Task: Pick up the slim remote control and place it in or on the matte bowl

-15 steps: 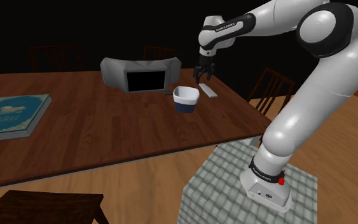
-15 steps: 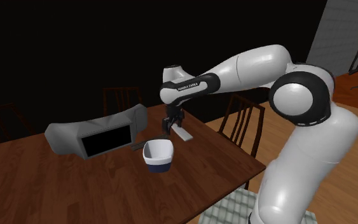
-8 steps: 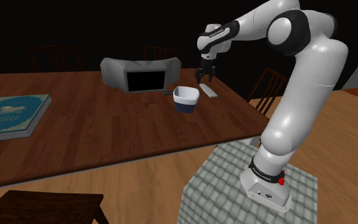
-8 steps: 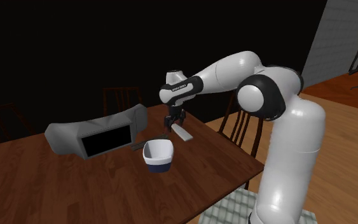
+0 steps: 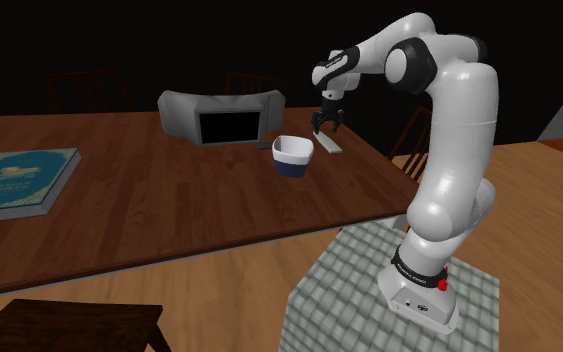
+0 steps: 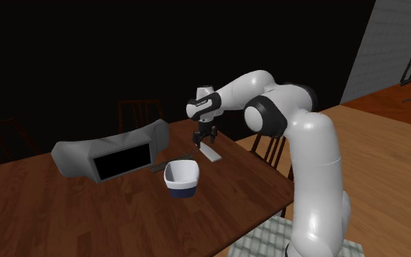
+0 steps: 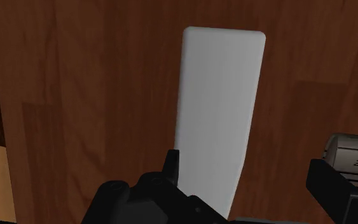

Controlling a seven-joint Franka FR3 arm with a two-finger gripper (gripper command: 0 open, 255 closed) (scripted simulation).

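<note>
- Hand hangs fingers-down right over the remote. The arm arches up from the stand so the approach is from straight above.
- Fingers are spread, with nothing pinched. In the wrist view the remote runs lengthwise away from the hand. Its near end sits between the two fingers, tight by one and well apart from the other.
- The spread goes across the remote's narrow width. Judged reason: the long straight sides give the pads parallel faces on a slim flat slab.
- The remote is a plain pale grey-white slab lying flat on the brown wood surface. It is near the surface's edge on the shoulder view's right, just beside the bowl and apart from it.
- The bowl is white inside and dark blue outside, upright with an open top. Nothing shows in it. It stands nearer the stand than the grey device with the black screen.
- A book lies well apart, at the shoulder view's left.
- Step judged: pre-grasp alignment. The remote is not yet lifted, so the task is early.
- Next move calls for centring the hand over the slab, lowering until the pads flank its thin edges, then closing.
- Risk: the slab is thin and low, so the tips may hit the wood or ride over the top. Closing off-centre may shove the remote sideways.
- The carry to the bowl looks short.
</note>
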